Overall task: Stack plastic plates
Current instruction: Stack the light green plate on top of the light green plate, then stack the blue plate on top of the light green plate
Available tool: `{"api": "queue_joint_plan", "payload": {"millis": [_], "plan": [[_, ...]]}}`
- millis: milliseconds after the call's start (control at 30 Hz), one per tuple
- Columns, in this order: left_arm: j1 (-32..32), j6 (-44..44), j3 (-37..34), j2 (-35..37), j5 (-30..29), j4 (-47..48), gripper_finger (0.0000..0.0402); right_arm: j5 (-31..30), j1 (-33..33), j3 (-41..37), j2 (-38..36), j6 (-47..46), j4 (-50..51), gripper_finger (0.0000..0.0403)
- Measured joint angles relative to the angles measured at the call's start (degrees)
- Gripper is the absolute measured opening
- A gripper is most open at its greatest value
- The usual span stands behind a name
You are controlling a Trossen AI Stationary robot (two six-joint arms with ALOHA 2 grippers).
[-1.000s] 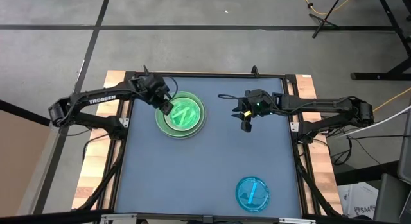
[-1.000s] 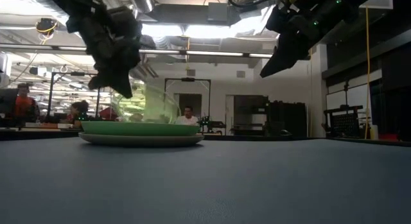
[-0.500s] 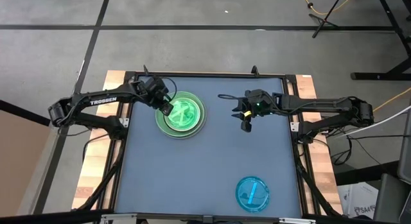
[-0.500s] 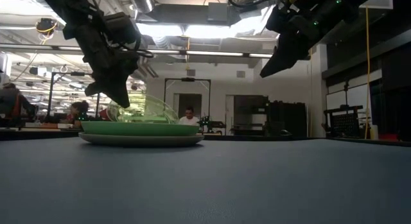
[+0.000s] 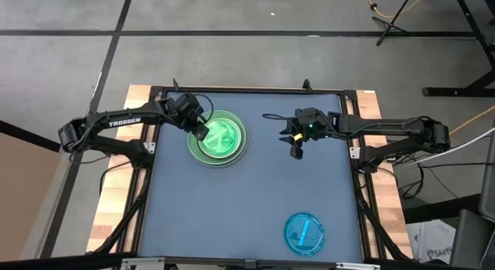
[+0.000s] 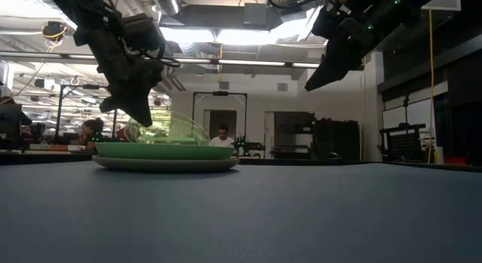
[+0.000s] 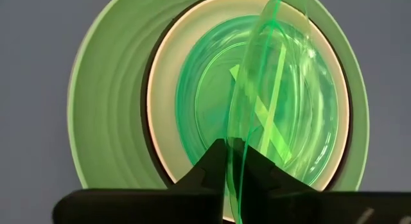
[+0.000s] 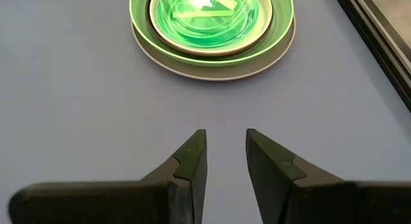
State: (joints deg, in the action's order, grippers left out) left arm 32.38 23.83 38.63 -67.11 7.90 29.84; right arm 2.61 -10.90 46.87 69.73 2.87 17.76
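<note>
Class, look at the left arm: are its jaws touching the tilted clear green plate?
Touching. In the left wrist view the left gripper pinches the rim of the tilted green plate between its jaws.

Light: bright ceiling strips (image 6: 226, 37) glare in the low view; arms silhouetted
Table (image 5: 247, 193): evenly lit; shadows faint
Focus: tabletop foreground soft in the low view

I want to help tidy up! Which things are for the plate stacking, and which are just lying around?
For stacking:
- plate stack
- tilted green plate, pinched by the left gripper
- blue plate
- right gripper, waiting with nothing in it

Just there:
- black cable
- table
</note>
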Motion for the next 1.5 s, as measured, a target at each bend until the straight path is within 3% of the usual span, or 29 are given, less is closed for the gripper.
{"api": "queue_joint_plan", "payload": {"millis": [400,967,1233,1500], "plan": [[-3.7,1.2,-0.1,0.0,-6.5,-2.7,0.0102,0.0,0.0,0.0,0.0,0.0,0.0,0.0099],[-7.3,-1.6,-0.1,0.0,-7.8,-4.7,0.0105,0.0,0.0,0.0,0.0,0.0,0.1,0.0099],[-7.3,-4.9,-0.1,0.0,-13.0,-4.7,0.0105,0.0,0.0,0.0,0.0,0.0,0.5,0.0099],[-7.3,-4.9,-0.1,0.0,-13.2,-5.0,0.0105,0.0,0.0,0.0,0.0,0.0,0.5,0.0099]]}}
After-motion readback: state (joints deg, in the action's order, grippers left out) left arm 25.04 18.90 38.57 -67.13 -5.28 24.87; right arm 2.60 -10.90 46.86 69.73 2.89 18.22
